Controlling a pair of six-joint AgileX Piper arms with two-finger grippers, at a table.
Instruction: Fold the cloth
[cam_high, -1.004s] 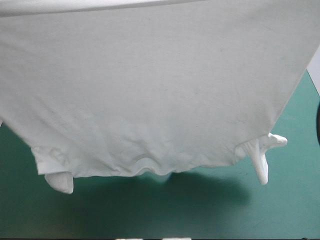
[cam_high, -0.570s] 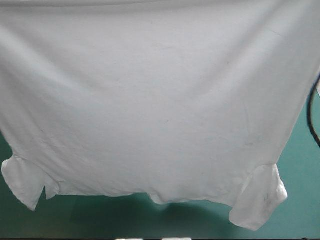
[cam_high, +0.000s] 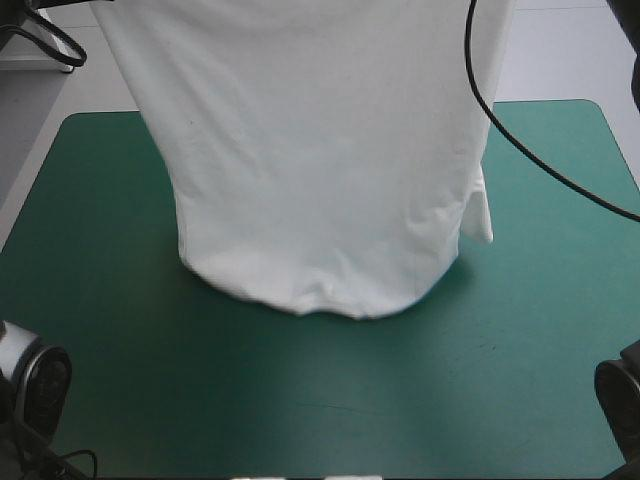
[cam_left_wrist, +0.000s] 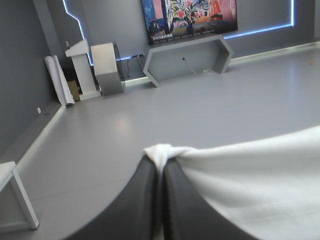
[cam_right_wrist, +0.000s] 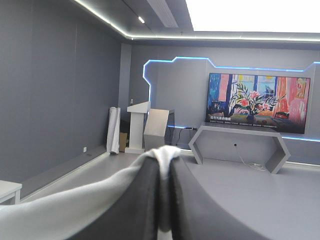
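Teal-green cover (cam_high: 120, 300) fills the high view; the T-shirt (cam_high: 320, 180) hangs over it, lower edge touching mid-table. Left wrist view: left gripper (cam_left_wrist: 159, 161) clamped on a T-shirt corner. Right wrist view: right gripper (cam_right_wrist: 162, 159) likewise clamped. Recommended: lower both evenly, cloth taut.

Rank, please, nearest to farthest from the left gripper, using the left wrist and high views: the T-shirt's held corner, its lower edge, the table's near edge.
1. T-shirt's held corner: between the left gripper's fingers.
2. Lower edge: hanging low over the table's middle.
3. Table's near edge: farthest, toward the robot.
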